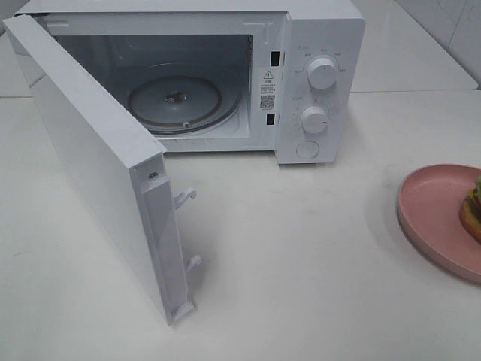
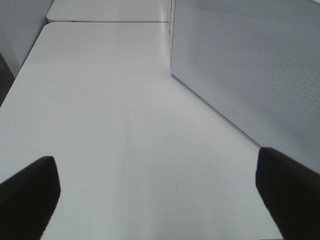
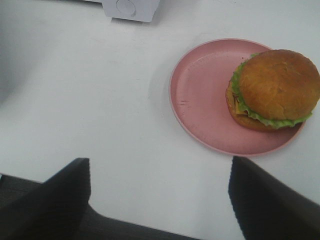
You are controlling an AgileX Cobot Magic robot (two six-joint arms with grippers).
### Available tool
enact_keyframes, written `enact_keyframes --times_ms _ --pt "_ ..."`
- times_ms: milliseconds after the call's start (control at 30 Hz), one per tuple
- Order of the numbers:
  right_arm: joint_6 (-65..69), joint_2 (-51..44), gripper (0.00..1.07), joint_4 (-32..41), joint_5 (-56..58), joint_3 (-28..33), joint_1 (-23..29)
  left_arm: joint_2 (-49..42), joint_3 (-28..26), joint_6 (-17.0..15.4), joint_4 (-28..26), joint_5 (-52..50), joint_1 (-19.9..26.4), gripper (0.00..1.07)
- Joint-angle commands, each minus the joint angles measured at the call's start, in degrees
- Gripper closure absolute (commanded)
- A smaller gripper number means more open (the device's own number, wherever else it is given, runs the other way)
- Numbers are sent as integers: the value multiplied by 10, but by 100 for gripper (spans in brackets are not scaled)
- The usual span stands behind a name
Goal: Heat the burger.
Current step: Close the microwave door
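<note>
White tabletop (image 1: 301, 256) carried all items. At far left, the left gripper (image 2: 157, 195) hovered over bare table with jaws spread wide and empty, beside the microwave door (image 1: 90, 165), which stood swung fully open. Behind it sat the microwave (image 1: 316, 45), its glass turntable (image 1: 176, 101) exposed and unloaded. At right, the burger (image 3: 275, 90) rested on the pink plate (image 3: 200, 95), off-centre toward one rim. The right gripper (image 3: 160, 200) hung over the table near the plate, jaws apart, holding nothing.
</note>
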Motion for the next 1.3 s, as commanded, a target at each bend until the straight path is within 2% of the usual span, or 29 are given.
enact_keyframes --times_ms 33,67,267,333,600,1300 --pt "-12 -40 31 19 0 23 -42 -10 2 0 0 -5 1 7" --pt "-12 -62 31 29 0 38 -68 -10 2 0 0 -5 1 7" --pt "-13 -112 31 46 -18 45 -125 -10 2 0 0 -5 1 7" --pt "-13 -135 31 46 -17 45 -159 -10 2 0 0 -5 1 7" --pt "-13 -180 31 48 -19 46 -206 -10 2 0 0 -5 1 7" --pt "-14 -180 31 52 -19 46 -207 -10 2 0 0 -5 1 7"
